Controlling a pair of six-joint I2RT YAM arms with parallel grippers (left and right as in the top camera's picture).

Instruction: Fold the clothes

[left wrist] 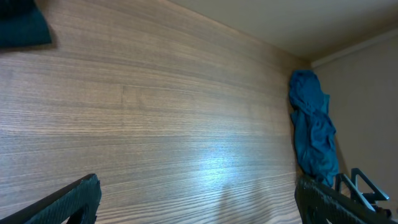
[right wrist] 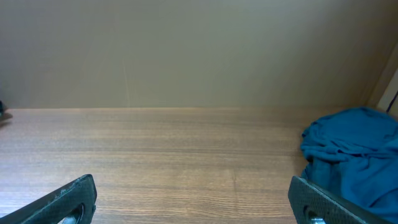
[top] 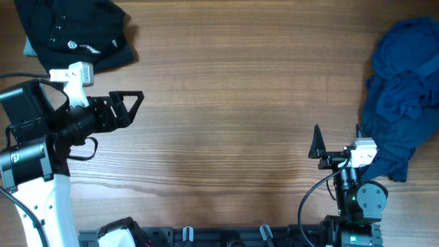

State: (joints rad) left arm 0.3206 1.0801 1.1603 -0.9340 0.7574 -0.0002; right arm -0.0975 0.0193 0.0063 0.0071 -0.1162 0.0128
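Bunched at 11 o'clock on the worktop [top: 226, 103], black shirt [top: 72, 31] with white logo, cut off by the far edge of view. Heaped at 3 o'clock along the right edge, dark blue clothes [top: 405, 96]. Between them, a wide stretch of bare wood. At 9 o'clock, left jaws, spread and holding nothing, just short of the shirt's near edge. At 4 o'clock, right jaws, likewise spread, beside the blue heap.

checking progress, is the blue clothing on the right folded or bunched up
Bunched up. The blue clothing lies in a crumpled heap with irregular creases and lumps; no flat squared layers show.
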